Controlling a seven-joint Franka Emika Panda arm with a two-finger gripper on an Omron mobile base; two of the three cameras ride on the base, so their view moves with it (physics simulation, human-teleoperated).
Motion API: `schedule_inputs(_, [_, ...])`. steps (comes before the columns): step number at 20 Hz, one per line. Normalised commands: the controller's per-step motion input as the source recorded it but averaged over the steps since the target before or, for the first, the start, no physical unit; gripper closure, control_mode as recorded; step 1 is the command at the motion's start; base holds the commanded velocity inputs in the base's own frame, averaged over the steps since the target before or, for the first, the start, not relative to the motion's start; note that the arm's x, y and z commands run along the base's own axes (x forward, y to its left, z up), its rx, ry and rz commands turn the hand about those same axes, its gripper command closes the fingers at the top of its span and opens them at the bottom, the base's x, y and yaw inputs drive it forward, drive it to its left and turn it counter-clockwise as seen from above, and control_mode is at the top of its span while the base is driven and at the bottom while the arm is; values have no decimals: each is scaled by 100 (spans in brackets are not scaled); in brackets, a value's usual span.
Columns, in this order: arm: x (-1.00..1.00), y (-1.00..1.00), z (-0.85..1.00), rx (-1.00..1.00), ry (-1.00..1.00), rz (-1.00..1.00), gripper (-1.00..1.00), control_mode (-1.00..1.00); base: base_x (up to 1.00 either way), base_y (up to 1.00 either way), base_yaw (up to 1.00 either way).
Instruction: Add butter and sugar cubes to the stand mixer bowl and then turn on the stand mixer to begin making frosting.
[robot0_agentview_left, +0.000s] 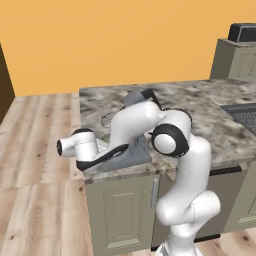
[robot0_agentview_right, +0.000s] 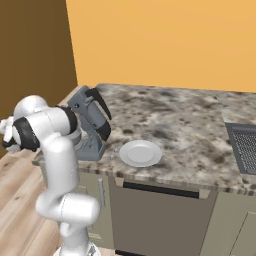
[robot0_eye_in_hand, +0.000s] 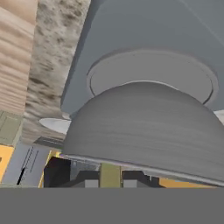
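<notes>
The grey stand mixer (robot0_agentview_left: 139, 100) stands at the counter's left front corner, head tilted up, and appears again from the other side (robot0_agentview_right: 92, 117). In the hand view, which is rolled upside down, the stand mixer bowl (robot0_eye_in_hand: 144, 127) looms close as a grey dome. Behind it lies the mixer's flat base (robot0_eye_in_hand: 131, 35) with its round recess uncovered. My gripper (robot0_eye_in_hand: 109, 179) is closed on the butter, which shows between its dark fingertips.
A flat white plate (robot0_agentview_right: 140, 153) lies bare on the marble counter (robot0_agentview_right: 180, 120) right of the mixer. A dark grated panel (robot0_agentview_right: 245, 145) is set into the counter at the far right. Wooden floor (robot0_agentview_left: 40, 150) drops away left of the counter edge.
</notes>
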Motion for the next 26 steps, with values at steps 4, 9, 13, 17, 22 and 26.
schedule_inputs(4, [37,4,-9,0,5,2,100,-100,0,0,0])
schedule_inputs(9, [24,4,-20,0,3,2,100,-100,0,0,0])
schedule_inputs(13, [15,0,-24,0,2,4,100,-100,0,0,0])
schedule_inputs(17, [1,0,-33,0,1,5,100,-100,0,0,0])
schedule_inputs(22, [0,0,-25,0,3,5,-100,-100,0,0,0])
schedule_inputs(26, [0,0,-13,0,1,5,-100,-100,0,0,0])
